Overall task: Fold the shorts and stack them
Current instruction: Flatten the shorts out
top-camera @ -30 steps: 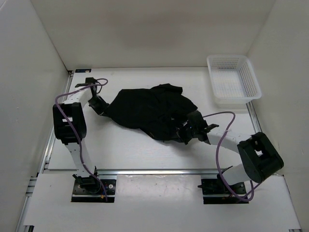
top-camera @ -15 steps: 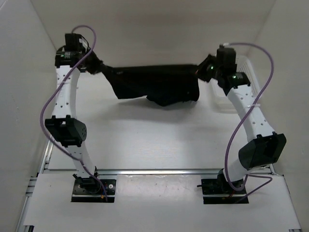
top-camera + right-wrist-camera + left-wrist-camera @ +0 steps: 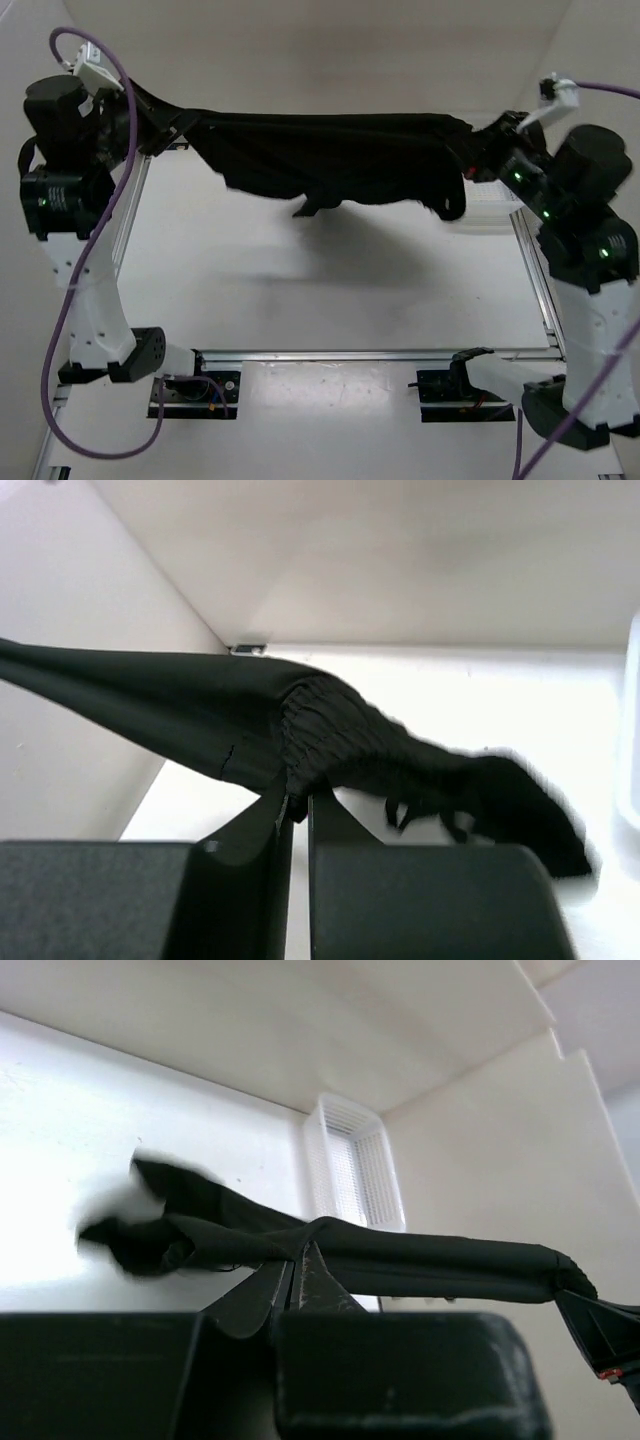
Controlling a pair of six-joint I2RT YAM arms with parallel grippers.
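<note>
You've got a white table (image 3: pixel 300 300) covering the whole floor of the cell; it's plain and matte, with a soft grey shadow (image 3: pixel 270 268) smeared across the middle; silver metal rails (image 3: pixel 330 355) run along the near edge and up both sides; 3 white walls (image 3: pixel 320 50) box it all in, left, back and right; over in the far right corner there's 1 white mesh basket (image 3: pixel 352 1165), long and shallow, sitting flat on the table close to the back wall; from overhead you only catch a sliver of it.
</note>
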